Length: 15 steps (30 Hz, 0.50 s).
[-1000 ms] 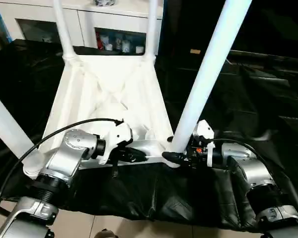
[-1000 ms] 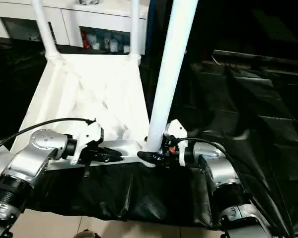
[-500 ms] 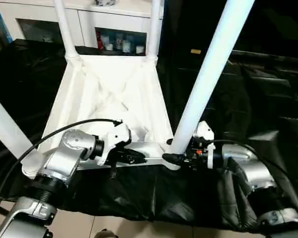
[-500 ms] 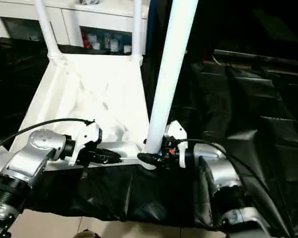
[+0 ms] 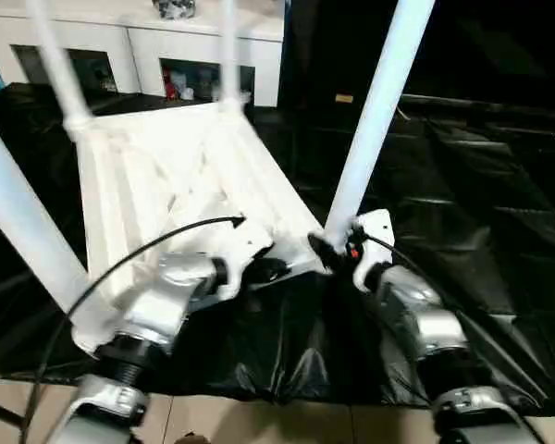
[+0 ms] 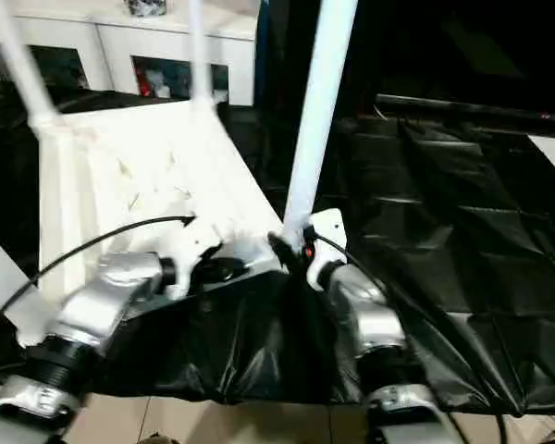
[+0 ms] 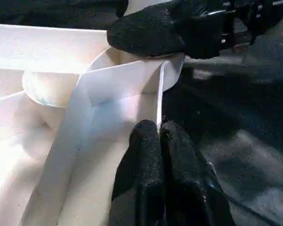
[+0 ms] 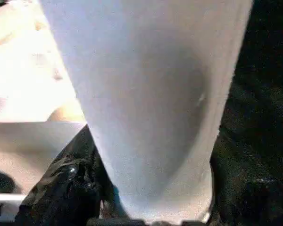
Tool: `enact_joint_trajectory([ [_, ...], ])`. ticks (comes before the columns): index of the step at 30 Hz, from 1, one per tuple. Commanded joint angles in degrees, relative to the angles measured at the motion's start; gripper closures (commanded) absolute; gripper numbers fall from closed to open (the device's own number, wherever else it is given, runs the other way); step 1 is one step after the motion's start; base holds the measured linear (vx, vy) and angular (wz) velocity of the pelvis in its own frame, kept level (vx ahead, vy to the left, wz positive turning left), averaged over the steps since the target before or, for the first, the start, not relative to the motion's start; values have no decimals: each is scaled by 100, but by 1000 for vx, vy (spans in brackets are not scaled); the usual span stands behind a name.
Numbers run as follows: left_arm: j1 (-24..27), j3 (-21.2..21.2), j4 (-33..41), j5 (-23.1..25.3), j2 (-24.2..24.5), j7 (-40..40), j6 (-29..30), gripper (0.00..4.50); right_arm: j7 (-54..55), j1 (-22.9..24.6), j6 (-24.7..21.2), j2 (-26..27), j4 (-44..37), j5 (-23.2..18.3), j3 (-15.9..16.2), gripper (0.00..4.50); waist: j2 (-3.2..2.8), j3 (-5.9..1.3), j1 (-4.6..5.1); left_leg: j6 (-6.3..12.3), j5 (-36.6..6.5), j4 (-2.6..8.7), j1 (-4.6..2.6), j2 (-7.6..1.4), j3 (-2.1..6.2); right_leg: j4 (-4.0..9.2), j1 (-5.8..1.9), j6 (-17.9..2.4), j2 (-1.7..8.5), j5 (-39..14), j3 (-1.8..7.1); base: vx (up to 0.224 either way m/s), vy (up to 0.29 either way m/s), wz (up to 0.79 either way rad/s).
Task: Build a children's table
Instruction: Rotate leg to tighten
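Note:
The white tabletop (image 5: pixel 166 176) lies upside down on black cloth, ribbed underside up, with its white legs standing in the corner sockets. My left gripper (image 5: pixel 274 270) is shut on the tabletop's thin near rim (image 7: pixel 159 101), its two black fingers (image 7: pixel 141 155) pinched together on it. Close beside it, my right gripper (image 5: pixel 326 248) is shut on the base of the near right leg (image 5: pixel 379 111), which leans away to the right. That leg (image 8: pixel 146 103) looms in the right wrist view with a black finger (image 8: pixel 68 188) on each side of it. The near left leg (image 5: pixel 18 222) rises at the left edge.
A white cabinet (image 5: pixel 148 46) with glass-fronted compartments stands behind the table. Wrinkled black cloth (image 5: pixel 472 222) covers the surface to the right and hangs over the near edge, with tiled floor (image 5: pixel 259 421) below. A black cable (image 5: pixel 129 259) arcs over my left forearm.
The camera has shifted. The tabletop has swung round, its near right corner now farther from me, and both grippers have gone with it, keeping their hold.

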<state>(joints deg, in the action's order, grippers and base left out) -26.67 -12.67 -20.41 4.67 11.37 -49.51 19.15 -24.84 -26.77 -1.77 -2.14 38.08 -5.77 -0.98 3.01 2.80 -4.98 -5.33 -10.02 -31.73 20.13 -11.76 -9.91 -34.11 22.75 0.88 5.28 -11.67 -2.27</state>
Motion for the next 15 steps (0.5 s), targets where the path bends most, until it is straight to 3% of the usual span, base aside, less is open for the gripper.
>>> enact_joint_trajectory([
  [1, 86, -562, 13, -50, -458, 51, 53, 450, -160, 50, -15, 400, 215, 447, 691, 150, -13, -194, 9, -64, -2170, 469, -2, -116, 39, 533, -98, -639, 239, -2334, 171, 0, 0, 0],
  [7, 133, -480, 105, -84, -179, -133, 52, 450, -589, 54, 104, 186, 174, 217, 560, 103, -16, -213, 2, 37, -1860, 445, 18, -112, 1, 474, -134, -813, 212, -1698, 183, 0, 0, 0],
  [11, 147, -425, 129, -110, 45, -388, -9, 450, -1042, 101, 166, -53, 43, 190, 672, 70, -14, -231, -10, 119, -1637, 426, 34, -111, -15, 434, -175, -946, 209, -1342, 176, 0, 0, 0],
  [15, 99, -363, 124, -229, 316, -794, -172, 450, -1997, 152, 187, -400, -159, 49, 828, 70, -13, -256, -13, 177, -1373, 408, 45, -109, -17, 408, -205, -977, 211, -1138, 171, 0, 0, 0],
])
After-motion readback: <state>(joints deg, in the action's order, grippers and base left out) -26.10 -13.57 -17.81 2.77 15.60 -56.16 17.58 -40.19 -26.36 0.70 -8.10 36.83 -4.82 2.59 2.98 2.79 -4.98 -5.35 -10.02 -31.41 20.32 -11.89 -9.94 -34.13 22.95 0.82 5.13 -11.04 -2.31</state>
